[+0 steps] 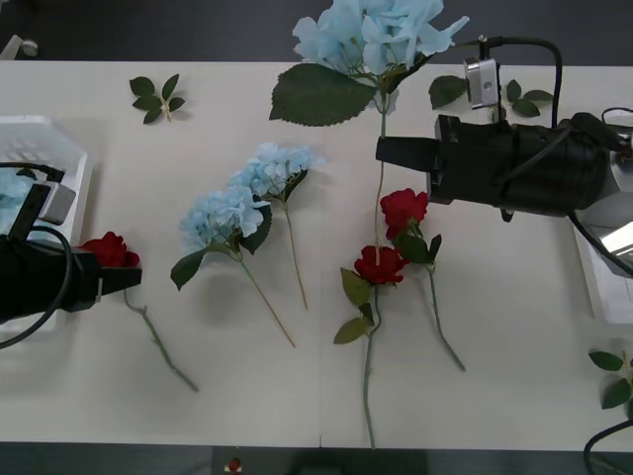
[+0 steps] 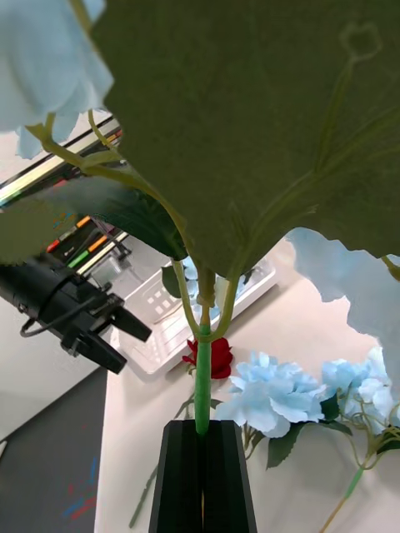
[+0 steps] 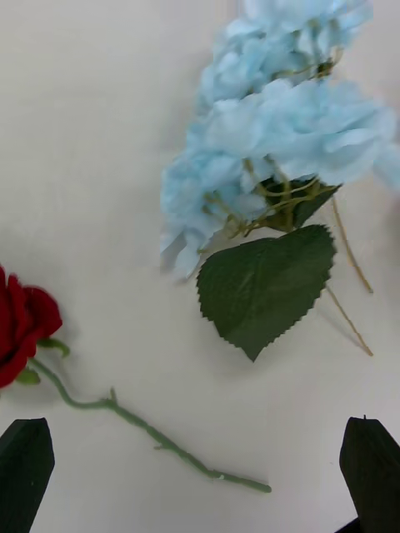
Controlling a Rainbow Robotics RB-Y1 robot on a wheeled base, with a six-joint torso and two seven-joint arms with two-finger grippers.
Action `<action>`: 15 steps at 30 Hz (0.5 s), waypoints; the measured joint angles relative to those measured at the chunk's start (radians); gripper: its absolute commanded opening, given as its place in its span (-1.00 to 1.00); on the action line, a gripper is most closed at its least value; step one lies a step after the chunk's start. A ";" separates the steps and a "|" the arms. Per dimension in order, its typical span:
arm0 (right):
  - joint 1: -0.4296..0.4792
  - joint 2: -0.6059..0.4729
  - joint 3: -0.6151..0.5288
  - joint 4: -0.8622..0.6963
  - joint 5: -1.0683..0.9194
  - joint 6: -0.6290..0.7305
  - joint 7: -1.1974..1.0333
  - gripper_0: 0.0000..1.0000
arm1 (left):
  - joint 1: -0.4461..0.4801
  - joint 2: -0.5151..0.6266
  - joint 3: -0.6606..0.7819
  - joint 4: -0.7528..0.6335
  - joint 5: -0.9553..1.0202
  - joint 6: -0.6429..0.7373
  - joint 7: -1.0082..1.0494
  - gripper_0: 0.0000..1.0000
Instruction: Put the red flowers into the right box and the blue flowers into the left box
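Your right gripper (image 2: 203,433) has its black jaws pressed together on the green stem of a blue flower (image 1: 371,35); the stem rises straight out from between the fingertips, and the pale head and a big leaf (image 2: 250,125) spread just beyond them, lifted off the table (image 1: 495,327). Beyond those jaws on the table lie two more blue flowers (image 1: 247,198), heads touching, and a red rose (image 2: 218,356) in front of the left box (image 2: 175,321) with its grid wall. Your left gripper (image 3: 200,466) has its jaws spread wide and holds nothing: the two fingertips sit at either side with bare table between them. A rose (image 3: 21,329) lies just past one fingertip, its stem running across the gap ahead of the jaws without touching them, and the two blue heads with one broad leaf (image 3: 267,287) lie farther out. From the front, that rose (image 1: 109,249) sits right at the left fingertips, beside the left box (image 1: 40,134). Two more roses (image 1: 396,237) lie side by side just under your right gripper, and the right box (image 1: 603,277) sits behind its wrist.
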 measured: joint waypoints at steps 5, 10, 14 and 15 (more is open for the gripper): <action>0.000 0.073 0.002 0.000 0.001 -0.001 -0.001 -1.00 | 0.013 -0.001 0.004 0.035 0.296 -0.140 -0.296 1.00; 0.000 0.109 0.003 0.000 0.001 -0.026 -0.003 -1.00 | 0.013 -0.029 -0.037 0.143 0.599 -0.158 -0.732 1.00; 0.000 0.111 0.017 0.000 0.001 -0.031 -0.004 -1.00 | 0.013 -0.061 -0.122 0.229 0.807 -0.158 -0.918 1.00; 0.000 0.111 0.021 0.000 0.001 -0.031 -0.004 -1.00 | 0.012 -0.070 -0.149 0.247 0.842 -0.158 -0.994 1.00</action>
